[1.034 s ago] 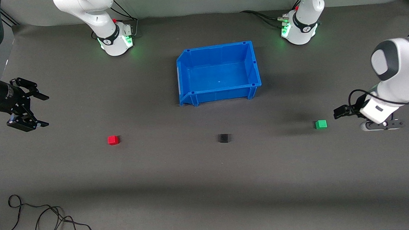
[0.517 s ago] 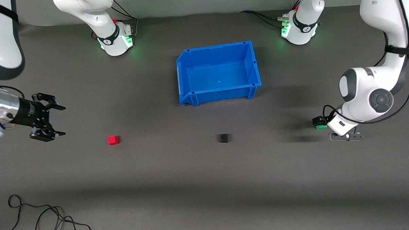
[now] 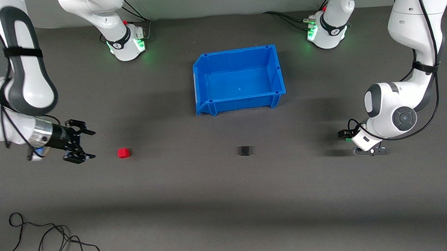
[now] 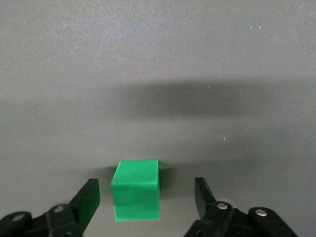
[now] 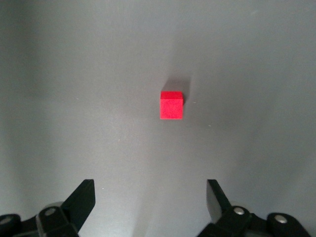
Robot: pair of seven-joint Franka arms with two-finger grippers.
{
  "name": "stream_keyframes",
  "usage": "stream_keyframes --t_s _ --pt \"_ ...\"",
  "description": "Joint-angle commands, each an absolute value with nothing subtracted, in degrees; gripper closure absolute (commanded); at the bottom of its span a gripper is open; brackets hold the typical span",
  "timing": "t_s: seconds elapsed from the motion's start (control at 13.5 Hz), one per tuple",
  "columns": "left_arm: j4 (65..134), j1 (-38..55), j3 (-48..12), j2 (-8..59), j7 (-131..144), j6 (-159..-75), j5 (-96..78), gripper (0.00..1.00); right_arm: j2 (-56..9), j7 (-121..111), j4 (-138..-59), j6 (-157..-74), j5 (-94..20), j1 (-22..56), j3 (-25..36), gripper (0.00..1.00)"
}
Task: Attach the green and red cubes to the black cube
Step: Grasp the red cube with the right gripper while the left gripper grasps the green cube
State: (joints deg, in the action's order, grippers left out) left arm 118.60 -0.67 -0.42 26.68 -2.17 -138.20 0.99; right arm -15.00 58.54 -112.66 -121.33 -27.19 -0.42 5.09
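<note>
Black right gripper point(image 3: 83, 145), fingers spread wide, is held high toward the right arm's end of the table point(image 3: 226, 199), aimed down at the red cube point(image 3: 123, 152). Gap between them is clear; no contact. In the right wrist view the red cube point(image 5: 171, 105) lies ahead of the open fingers and roughly centred between them, so the approach looks lined up for a grasp from above.

Black cube point(image 3: 244, 150) rests mid-table, nearer the front camera than the blue bin point(image 3: 208, 103), well apart from both coloured cubes. Likely the fixed join target: each arm brings its cube inward to it.

Green cube point(image 3: 347, 139) lies toward the left arm's end, mostly hidden under the left gripper point(image 3: 344, 135). Left wrist view: green cube point(image 4: 136, 190) sits on the table between the left gripper's point(image 4: 147, 200) wide-open fingers, neither finger touching it.

Judgement: left arm is ready to close; right arm needs further advance first.
</note>
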Motion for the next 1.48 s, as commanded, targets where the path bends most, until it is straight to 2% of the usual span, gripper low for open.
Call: stream_keyframes --t_s 0.0,0.3,0.59,0.81,0.96,1.26,1.4 --pt "117.7 -0.6 -0.3 28.6 -1.6 -139.7 2.0 0.19 -20.8 51.3 -112.8 -126.1 -33.5 -0.5 5.4 0.01" --pt "117.7 -0.6 -0.3 29.7 -1.7 -141.5 2.0 0.32 -27.6 47.2 -112.8 -132.4 -39.8 -0.1 5.4 0.01" --pt "117.7 -1.7 -0.2 30.1 -2.5 -141.9 2.3 0.55 -31.5 46.0 -112.7 -134.7 -42.6 0.2 5.4 0.01" --pt "117.6 -1.6 -0.3 29.9 -2.3 -141.8 2.3 0.82 -32.4 46.1 -112.7 -134.8 -42.6 0.4 5.4 0.02" --pt "117.0 -1.6 -0.3 29.6 -1.8 -141.0 2.3 1.00 -32.4 46.1 -112.7 -134.8 -42.6 0.4 5.3 0.15" --pt "116.5 -1.6 -0.4 26.6 3.3 -138.7 1.7 1.00 -32.4 46.5 -112.7 -134.5 -42.6 0.4 5.2 0.58" --pt "113.9 -0.4 -0.9 25.0 11.5 -135.1 1.6 1.00 -32.3 46.5 -112.7 -134.4 -42.6 0.4 5.2 0.69"
